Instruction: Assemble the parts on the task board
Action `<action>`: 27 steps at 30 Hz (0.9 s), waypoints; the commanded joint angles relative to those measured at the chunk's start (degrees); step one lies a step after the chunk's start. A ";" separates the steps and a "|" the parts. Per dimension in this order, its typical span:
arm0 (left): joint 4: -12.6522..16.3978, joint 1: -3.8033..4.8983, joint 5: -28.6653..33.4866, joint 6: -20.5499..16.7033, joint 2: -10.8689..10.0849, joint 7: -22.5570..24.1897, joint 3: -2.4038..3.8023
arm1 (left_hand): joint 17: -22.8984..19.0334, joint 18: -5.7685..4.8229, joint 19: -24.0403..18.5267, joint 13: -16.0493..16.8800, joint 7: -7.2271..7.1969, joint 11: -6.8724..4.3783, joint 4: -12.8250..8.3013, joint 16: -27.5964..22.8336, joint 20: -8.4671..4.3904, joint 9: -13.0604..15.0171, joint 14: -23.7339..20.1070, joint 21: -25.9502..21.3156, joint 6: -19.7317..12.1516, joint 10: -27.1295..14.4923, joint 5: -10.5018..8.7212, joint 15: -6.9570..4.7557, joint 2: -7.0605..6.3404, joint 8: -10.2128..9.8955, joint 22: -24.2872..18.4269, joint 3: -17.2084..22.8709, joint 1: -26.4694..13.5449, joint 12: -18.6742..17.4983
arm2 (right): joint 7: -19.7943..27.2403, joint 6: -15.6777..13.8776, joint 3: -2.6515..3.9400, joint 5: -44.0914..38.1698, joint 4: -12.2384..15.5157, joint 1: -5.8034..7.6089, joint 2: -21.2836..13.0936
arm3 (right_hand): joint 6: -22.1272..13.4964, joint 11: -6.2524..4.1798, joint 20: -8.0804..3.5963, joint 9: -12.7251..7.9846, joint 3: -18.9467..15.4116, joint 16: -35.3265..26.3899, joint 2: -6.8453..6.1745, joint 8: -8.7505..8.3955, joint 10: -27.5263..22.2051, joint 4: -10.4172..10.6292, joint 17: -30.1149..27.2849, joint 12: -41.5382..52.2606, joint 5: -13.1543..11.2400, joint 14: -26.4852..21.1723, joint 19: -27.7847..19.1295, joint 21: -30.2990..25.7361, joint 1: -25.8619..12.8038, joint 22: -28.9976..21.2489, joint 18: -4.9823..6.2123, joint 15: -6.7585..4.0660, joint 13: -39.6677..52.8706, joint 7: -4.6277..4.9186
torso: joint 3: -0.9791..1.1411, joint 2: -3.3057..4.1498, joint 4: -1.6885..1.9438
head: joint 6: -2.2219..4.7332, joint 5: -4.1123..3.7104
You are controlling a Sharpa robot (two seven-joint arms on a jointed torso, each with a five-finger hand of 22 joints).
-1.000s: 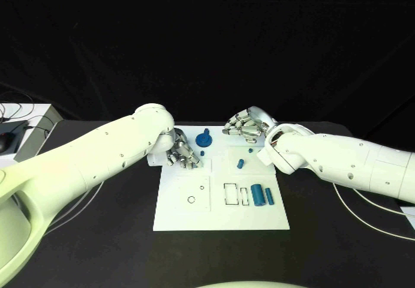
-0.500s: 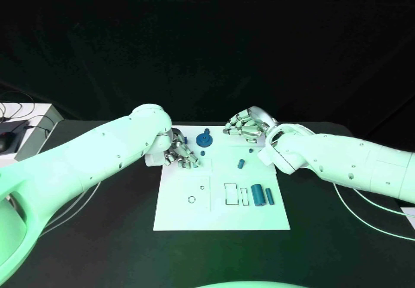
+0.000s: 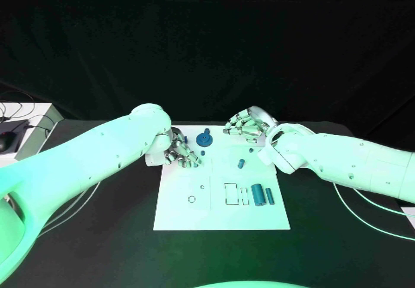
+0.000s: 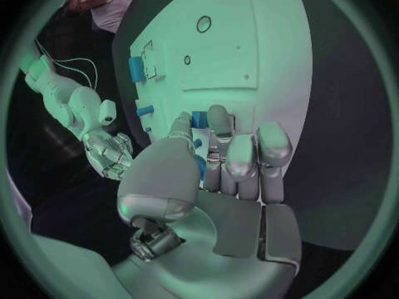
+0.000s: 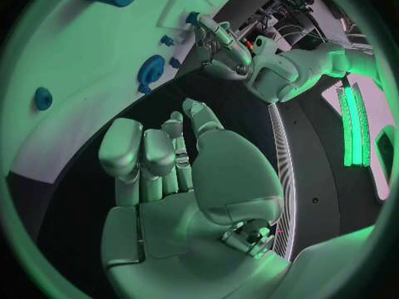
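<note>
My left hand point(image 3: 180, 152) has kept its fingers curled in and stayed in about the same place over the task board's point(image 3: 221, 210) corner.

Both our arms reach in toward the far end, robot hands low and close to each other.

Our left robot hand point(image 3: 179, 152) lies palm down, fingers point(image 4: 241, 156) curled in and bent down, with a small blue piece showing at the fingertips; whether it is held, we cannot tell. Our right robot hand point(image 3: 244, 127) has its fingers point(image 5: 141, 154) curled inward, holding nothing.
</note>
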 commanded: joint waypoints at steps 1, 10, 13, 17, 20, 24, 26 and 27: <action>0.40 -0.03 1.42 -1.37 -0.13 0.40 0.10 | -0.05 -0.44 0.16 0.08 0.01 -0.01 -0.09 0.14 0.25 0.12 -0.02 -0.10 0.17 0.16 -0.32 -0.20 -0.52 0.27 -0.13 -0.51 0.46 -0.21 | 0.54 0.66 0.01 -0.47 0.00 -0.02 0.05 | 0.31 -0.21 -0.85 -0.06 0.01 -0.21 0.38 -0.28 0.28 -0.15 -0.08 -0.28 0.24 0.02 3.87 -0.23 -0.02 6.97 -0.44 -0.30 0.05 0.01 | -0.01 -0.02 0.02 | 0.02 0.03; 2.10 -0.04 2.35 -2.20 -1.27 0.58 0.98 | -0.45 -0.27 -0.02 0.11 0.14 0.05 0.13 -0.22 0.33 0.26 -0.08 -0.51 -0.09 -0.13 -0.42 -0.17 -1.06 0.31 -0.44 -1.33 0.86 -0.21 | 0.57 0.67 0.01 -0.47 -0.01 -0.05 -0.01 | 0.31 -0.21 -0.85 -0.06 0.01 -0.21 0.38 -0.28 0.28 -0.15 -0.08 -0.28 0.24 0.02 3.87 -0.23 -0.02 6.97 -0.44 -0.30 0.05 0.01 | -0.04 -0.11 0.05 | 0.06 0.03; 2.88 -0.04 2.47 -2.31 -1.86 0.57 1.38 | -0.51 -0.24 -0.06 0.11 0.16 0.06 0.11 -0.26 0.33 0.28 -0.11 -0.58 -0.12 -0.20 -0.43 -0.17 -1.15 0.33 -0.49 -1.38 0.93 -0.22 | 0.58 0.68 0.01 -0.46 -0.01 -0.07 -0.06 | 0.31 -0.21 -0.85 -0.06 0.01 -0.21 0.38 -0.28 0.28 -0.15 -0.08 -0.28 0.24 0.02 3.87 -0.23 -0.02 6.97 -0.44 -0.30 0.05 0.01 | -0.05 -0.19 0.09 | 0.06 0.06; 4.20 -0.05 2.58 -2.75 -2.80 0.61 1.93 | -0.61 -0.17 -0.18 0.13 0.23 0.08 0.10 -0.36 0.36 0.37 -0.13 -0.78 -0.29 -0.36 -0.50 -0.16 -1.35 0.37 -0.64 -1.52 1.18 -0.22 | 0.59 0.66 0.01 -0.45 0.02 -0.09 -0.15 | 0.31 -0.21 -0.85 -0.06 0.01 -0.21 0.38 -0.28 0.28 -0.15 -0.08 -0.28 0.24 0.02 3.87 -0.23 -0.02 6.97 -0.44 -0.30 0.05 0.01 | -0.05 -0.06 0.04 | 0.17 0.14; 5.06 -0.06 2.71 -3.64 -3.43 0.85 2.36 | -1.11 -0.01 -0.43 0.15 0.40 0.16 0.11 -0.76 0.42 0.49 -0.27 -1.24 -0.71 -0.74 -0.48 -0.13 -1.41 0.40 -0.98 -1.53 1.62 -0.25 | 0.61 0.65 0.01 -0.44 0.05 -0.11 -0.22 | 0.28 -0.21 -0.85 -0.06 0.01 -0.20 0.44 -0.28 0.29 -0.20 -0.07 -0.26 0.28 0.03 3.87 -0.25 -0.16 6.96 -0.44 -0.29 0.08 0.02 | -0.09 -0.01 0.02 | 0.24 0.18; 6.19 -0.08 2.83 -4.67 -4.30 1.17 2.86 | -1.59 0.14 -0.62 0.20 0.51 0.22 -0.02 -1.14 0.54 0.63 -0.32 -1.65 -1.07 -1.04 -0.39 -0.08 -1.49 0.51 -1.28 -1.49 2.24 -0.23 | 0.62 0.64 0.00 -0.43 0.08 -0.13 -0.34 | 0.28 -0.21 -0.85 -0.06 0.01 -0.20 0.44 -0.28 0.29 -0.20 -0.07 -0.26 0.28 0.03 3.87 -0.25 -0.16 6.96 -0.44 -0.29 0.08 0.02 | -0.10 -0.07 0.02 | 0.26 0.16; 6.79 -0.09 2.85 -5.52 -4.80 1.49 3.08 | -1.77 0.19 -0.69 0.20 0.56 0.24 -0.10 -1.28 0.56 0.66 -0.36 -1.78 -1.21 -1.15 -0.37 -0.08 -1.53 0.52 -1.38 -1.46 2.44 -0.23 | 0.62 0.63 0.00 -0.42 0.10 -0.14 -0.42 | 0.28 -0.21 -0.85 -0.06 0.01 -0.20 0.44 -0.28 0.29 -0.20 -0.07 -0.26 0.28 0.03 3.87 -0.25 -0.16 6.96 -0.44 -0.29 0.08 0.02 | -0.10 -0.08 0.06 | 0.30 0.19; 7.13 -0.10 2.85 -6.02 -5.09 1.77 3.18 | -2.12 0.32 -0.81 0.21 0.65 0.28 -0.15 -1.57 0.60 0.78 -0.40 -2.09 -1.51 -1.41 -0.31 -0.07 -1.48 0.65 -1.60 -1.40 2.86 -0.19 | 0.63 0.63 0.00 -0.42 0.12 -0.15 -0.45 | 0.28 -0.21 -0.85 -0.06 0.01 -0.20 0.44 -0.28 0.29 -0.20 -0.07 -0.26 0.28 0.03 3.87 -0.25 -0.16 6.96 -0.44 -0.29 0.08 0.02 | -0.07 -0.07 0.06 | 0.31 0.18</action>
